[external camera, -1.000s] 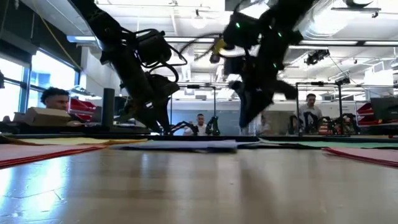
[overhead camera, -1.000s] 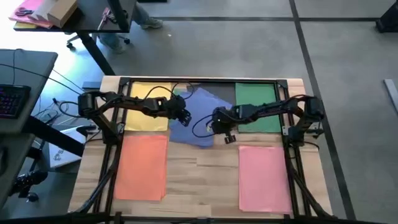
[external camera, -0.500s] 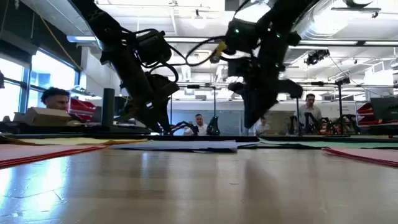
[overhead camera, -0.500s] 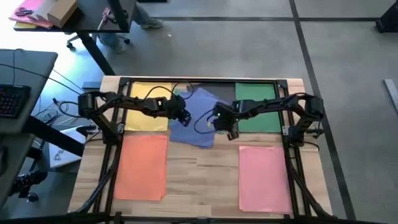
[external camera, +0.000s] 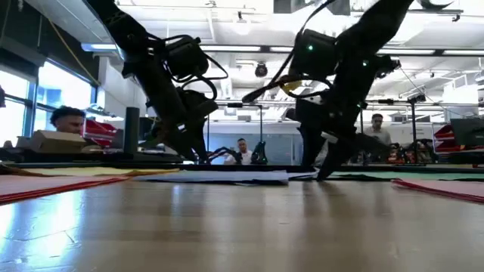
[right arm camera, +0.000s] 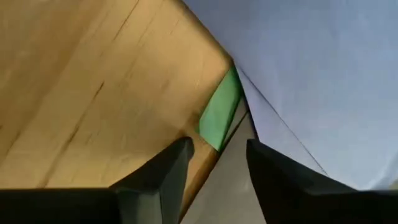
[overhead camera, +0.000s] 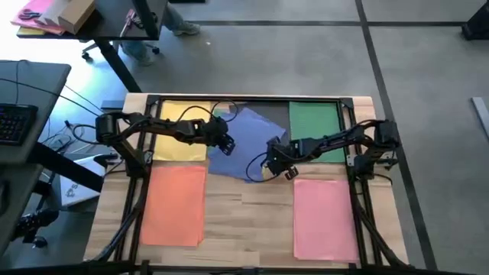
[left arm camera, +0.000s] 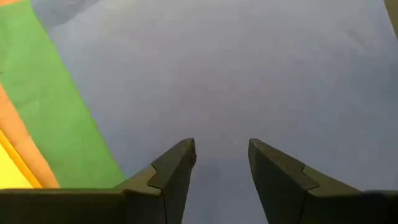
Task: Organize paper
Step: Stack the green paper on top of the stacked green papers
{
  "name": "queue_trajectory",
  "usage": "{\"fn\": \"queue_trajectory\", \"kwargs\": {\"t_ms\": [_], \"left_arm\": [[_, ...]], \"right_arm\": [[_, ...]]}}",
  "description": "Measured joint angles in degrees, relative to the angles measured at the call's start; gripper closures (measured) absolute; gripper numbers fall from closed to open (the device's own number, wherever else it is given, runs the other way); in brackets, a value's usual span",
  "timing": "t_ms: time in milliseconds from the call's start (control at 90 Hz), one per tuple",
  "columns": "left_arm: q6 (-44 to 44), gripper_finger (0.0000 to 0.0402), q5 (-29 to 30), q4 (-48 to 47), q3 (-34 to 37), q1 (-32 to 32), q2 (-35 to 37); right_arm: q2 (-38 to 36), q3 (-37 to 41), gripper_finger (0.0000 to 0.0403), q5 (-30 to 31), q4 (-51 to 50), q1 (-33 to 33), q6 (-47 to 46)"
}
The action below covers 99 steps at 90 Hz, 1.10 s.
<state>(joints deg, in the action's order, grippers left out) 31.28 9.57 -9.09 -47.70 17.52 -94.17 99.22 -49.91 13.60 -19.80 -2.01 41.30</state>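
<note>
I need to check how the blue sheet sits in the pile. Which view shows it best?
The high view: the blue paper lies skewed between the left gripper and the right gripper. The low view shows only its edge; the wrist views show close-up patches.

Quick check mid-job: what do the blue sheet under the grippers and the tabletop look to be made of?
Blue sheet: looks like thin matte paper, lying flat with crisp edges and no shine. Tabletop: light wood, probably sealed; grain lines and plank seams show, and the low view shows a soft sheen.
</note>
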Motion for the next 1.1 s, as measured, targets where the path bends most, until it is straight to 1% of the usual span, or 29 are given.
{"fn": "queue_trajectory", "kwargs": {"t_ms": [133, 333, 489, 556, 678, 767, 822, 856, 889, 1022, 1100], "left_arm": [[0.0, 0.0257, 0.0, 1.6, 0.0, -0.1, -0.7], [0.0, 0.0257, -0.3, 8.1, 0.0, -1.8, -3.3], [0.3, 0.0257, -0.5, 7.8, 0.0, -2.9, -5.0], [1.0, 0.0257, -0.3, 7.8, 0.0, -3.3, -5.5], [1.5, 0.0257, 0.1, 7.8, 0.0, -3.5, -6.3], [1.5, 0.0257, 0.3, 7.9, 0.0, -3.5, -6.3], [1.5, 0.0257, 0.7, 7.9, 0.0, -3.5, -6.3], [1.5, 0.0257, 0.7, 7.9, 0.0, -3.5, -6.3], [1.5, 0.0257, 0.7, 8.0, 0.0, -3.5, -6.3], [1.7, 0.0257, 0.5, 8.1, 0.0, -3.5, -6.3], [1.7, 0.0257, -0.1, 8.4, 0.0, -3.6, -6.3]], "right_arm": [[0.0, 0.1, 0.0250, 0.5, 1.0, 1.0, 0.4], [2.7, 0.1, 0.0250, 0.7, 7.4, 0.9, 1.2], [2.4, 0.1, 0.0250, 2.3, 8.8, 1.0, 1.0], [2.0, 0.1, 0.0255, 1.8, 8.6, 0.9, 1.0], [1.7, 0.2, 0.0291, 0.0, 7.7, 0.8, 0.3], [1.7, 0.2, 0.0338, -1.1, 6.7, 0.7, -2.4], [1.7, 0.2, 0.0373, -2.6, 6.1, 0.4, -4.0], [1.7, 0.2, 0.0388, -3.4, 5.8, 0.1, -5.0], [1.7, 0.1, 0.0394, -3.8, 5.6, -0.2, -5.6], [1.5, 0.1, 0.0400, -3.6, 5.3, -1.3, -6.5], [1.3, -0.7, 0.0402, -3.2, 2.9, -1.8, -6.5]]}}
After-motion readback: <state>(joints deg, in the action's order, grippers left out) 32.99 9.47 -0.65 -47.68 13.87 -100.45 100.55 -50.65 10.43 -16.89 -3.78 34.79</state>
